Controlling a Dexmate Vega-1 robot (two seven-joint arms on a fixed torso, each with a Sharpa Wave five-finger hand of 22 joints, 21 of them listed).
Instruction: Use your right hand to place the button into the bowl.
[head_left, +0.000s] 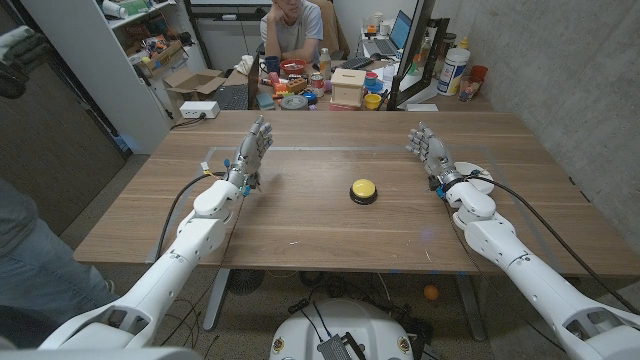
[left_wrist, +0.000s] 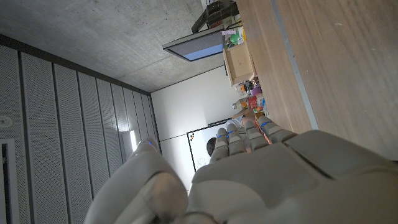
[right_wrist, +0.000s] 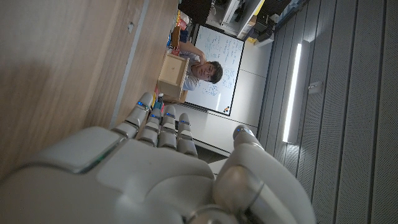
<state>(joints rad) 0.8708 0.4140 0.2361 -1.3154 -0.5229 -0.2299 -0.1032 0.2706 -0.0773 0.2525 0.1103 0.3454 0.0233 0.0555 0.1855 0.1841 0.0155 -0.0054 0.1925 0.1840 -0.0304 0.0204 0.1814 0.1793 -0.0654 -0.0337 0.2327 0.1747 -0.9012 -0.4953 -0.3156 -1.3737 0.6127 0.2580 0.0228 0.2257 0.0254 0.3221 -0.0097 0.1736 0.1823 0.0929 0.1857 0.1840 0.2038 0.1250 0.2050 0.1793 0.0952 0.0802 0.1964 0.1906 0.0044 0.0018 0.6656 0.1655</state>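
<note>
A wooden worktop (head_left: 300, 220) fills the middle of the head view. Behind it a seated person (head_left: 292, 30) leans at a cluttered desk (head_left: 330, 85) with a small wooden box (head_left: 347, 86), a laptop (head_left: 392, 35) and a white tub (head_left: 456, 72).

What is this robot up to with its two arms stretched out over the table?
Nothing is being handled yet. A yellow button sits on the wooden table between the arms, and neither hand touches it. The left hand and the right hand are both open, fingers pointing away from the robot, each well to its own side of the button. A white bowl shows partly behind the right wrist. The right hand is meant to put the button in that bowl. A person sits at a cluttered desk behind the table.
</note>
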